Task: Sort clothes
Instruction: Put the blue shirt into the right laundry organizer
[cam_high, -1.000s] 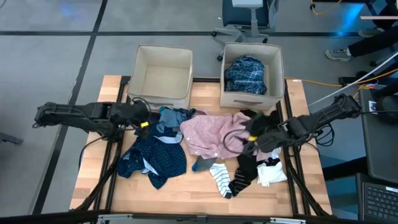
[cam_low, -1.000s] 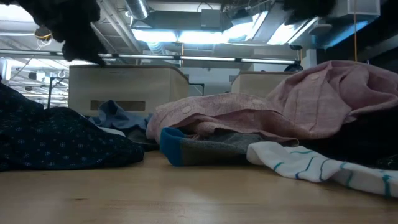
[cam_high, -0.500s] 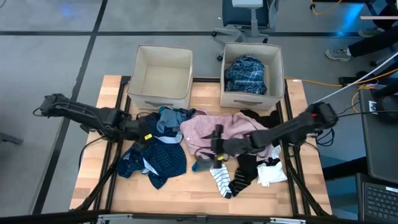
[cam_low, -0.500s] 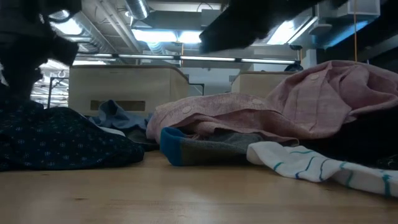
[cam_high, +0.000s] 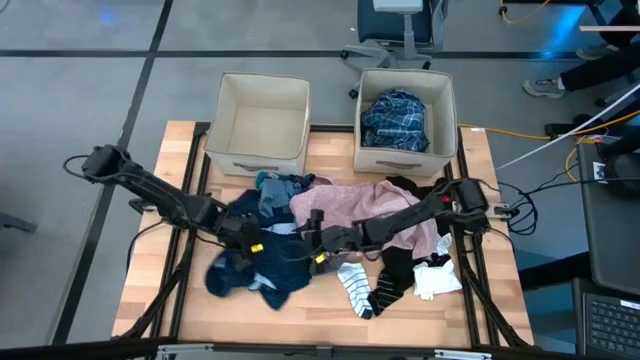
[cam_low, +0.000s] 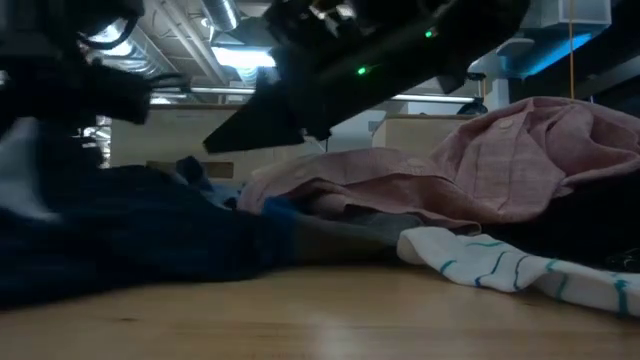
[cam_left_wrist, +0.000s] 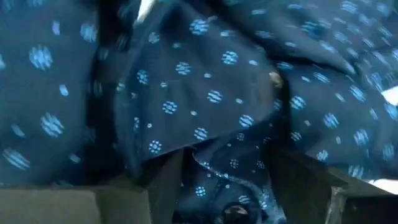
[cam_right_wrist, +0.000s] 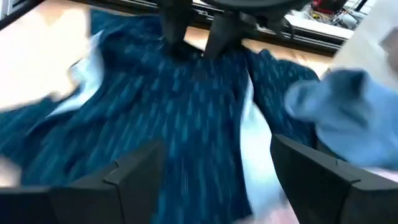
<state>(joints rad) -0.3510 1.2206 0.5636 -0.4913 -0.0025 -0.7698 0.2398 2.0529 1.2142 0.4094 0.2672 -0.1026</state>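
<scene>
- On the wooden table (cam_high: 330, 310) you have both arms reaching into the clothes from opposite sides, meeting over the navy dotted top (cam_high: 262, 268) at the near left of the pile.
- Your left gripper (cam_high: 250, 238) is down on the navy dotted top; its wrist view shows the two dark fingers (cam_left_wrist: 163, 180) spread, with dotted cloth bunched between them. You cannot tell from these views whether the cloth is actually gripped.
- Your right gripper (cam_high: 312, 252) stretches across the pile from the right and sits just beside the left one, at the right edge of the navy top. Its fingers (cam_right_wrist: 134, 168) stand wide apart, and the blue patterned cloth lies beyond them with nothing pinched.
- Level across the table, the right arm (cam_low: 380, 55) crosses above the garments, and the navy top (cam_low: 130, 230) lies dark and low on the left.
- You have the pink shirt (cam_high: 355, 205) spread in the middle of the table, partly under the right arm.
- A light blue garment (cam_high: 275, 190) lies at the far edge of the pile, just in front of the left bin.
- Near right of the pile you have a striped sock (cam_high: 352, 285), a black sock (cam_high: 392, 280) and a white piece (cam_high: 436, 276) close together.
- At the far side stand two beige bins: the left bin (cam_high: 262, 122) shows only its bare floor, and the right bin (cam_high: 405, 150) holds the blue plaid shirt (cam_high: 395, 118).
</scene>
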